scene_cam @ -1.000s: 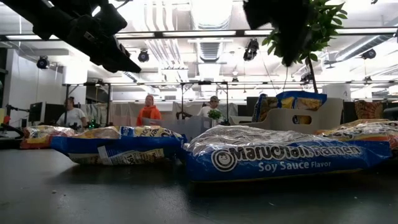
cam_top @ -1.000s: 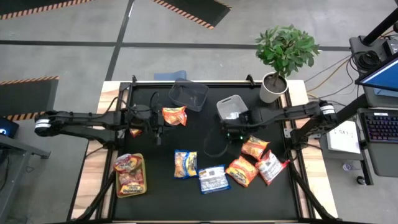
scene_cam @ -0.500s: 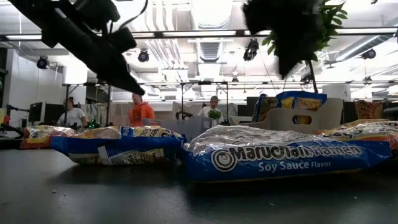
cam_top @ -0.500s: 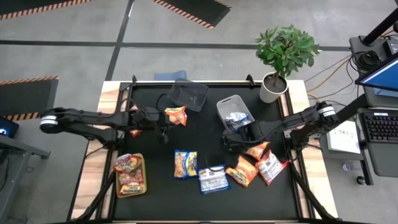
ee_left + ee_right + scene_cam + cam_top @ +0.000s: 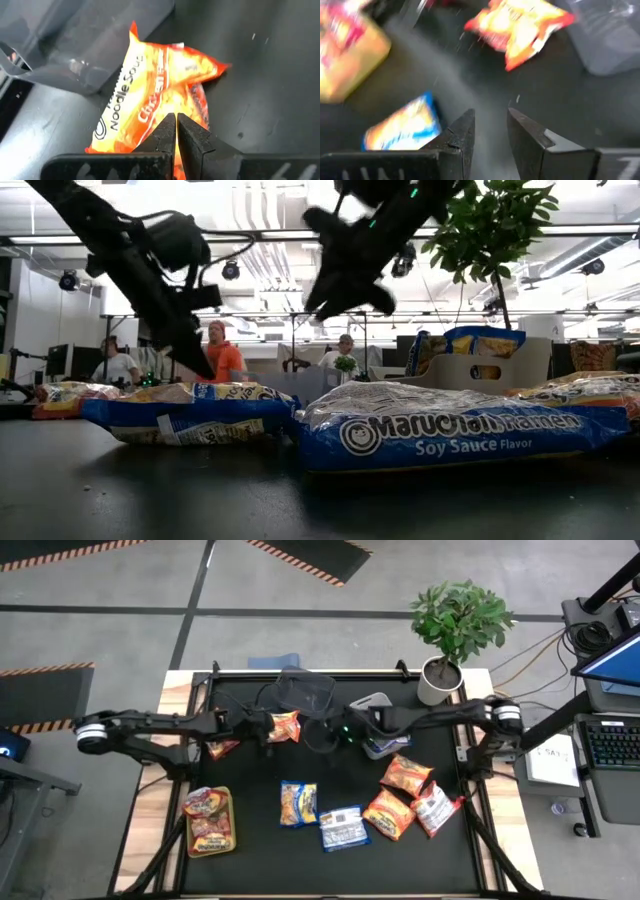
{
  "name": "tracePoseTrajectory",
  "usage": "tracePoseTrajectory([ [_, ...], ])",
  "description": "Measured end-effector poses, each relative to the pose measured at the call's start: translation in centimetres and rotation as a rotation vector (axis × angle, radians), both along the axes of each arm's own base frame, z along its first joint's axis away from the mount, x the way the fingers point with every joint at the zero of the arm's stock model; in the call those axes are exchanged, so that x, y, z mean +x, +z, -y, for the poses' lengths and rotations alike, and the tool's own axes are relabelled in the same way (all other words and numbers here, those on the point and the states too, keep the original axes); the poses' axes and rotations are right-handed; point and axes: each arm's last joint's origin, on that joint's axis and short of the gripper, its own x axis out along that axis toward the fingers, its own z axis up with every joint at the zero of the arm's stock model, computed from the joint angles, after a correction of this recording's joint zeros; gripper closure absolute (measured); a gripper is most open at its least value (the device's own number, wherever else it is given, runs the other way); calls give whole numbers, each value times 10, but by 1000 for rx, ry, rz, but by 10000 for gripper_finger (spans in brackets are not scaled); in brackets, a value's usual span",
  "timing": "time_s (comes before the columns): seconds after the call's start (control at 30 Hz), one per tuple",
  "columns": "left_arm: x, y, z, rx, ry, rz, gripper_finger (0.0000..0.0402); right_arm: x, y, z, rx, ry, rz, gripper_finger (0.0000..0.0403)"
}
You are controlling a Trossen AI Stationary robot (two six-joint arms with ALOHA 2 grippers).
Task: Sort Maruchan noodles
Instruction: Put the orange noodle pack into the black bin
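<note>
Left pincer [image 5: 176,131] closed, empty, over orange noodle packet [image 5: 283,725] lying on bench [image 5: 340,765] beside grey bin [image 5: 304,691]. Right pincer [image 5: 490,131] narrowly open (nothing held), mid-bench.

Two slim dark jointed arms, each banded white near the base; black looping cables; blunt black two-fingered hands.
</note>
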Motion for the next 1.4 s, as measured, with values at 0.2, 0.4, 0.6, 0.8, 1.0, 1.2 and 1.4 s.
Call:
tracePoseTrajectory([
  [0.2,1,-14,-5,-14,-5,-80,402,22,-25,43,41,-114,116,300],
  [0.4,7,-28,-3,-127,-93,-101,402,32,-36,68,68,-138,114,249],
  [0.6,12,-37,-4,-159,-106,-120,402,45,-45,70,66,-115,103,183],
  [0.8,11,-34,-3,-157,-107,-113,402,48,-54,72,68,-119,82,133],
  [1.0,5,-6,0,-160,-126,-59,402,51,-65,72,78,-123,61,106],
  [1.2,-9,11,4,-108,-112,-12,402,54,-73,71,98,-136,54,99],
  [1.4,-9,8,1,-95,-89,31,402,59,-77,71,92,-132,78,101],
])
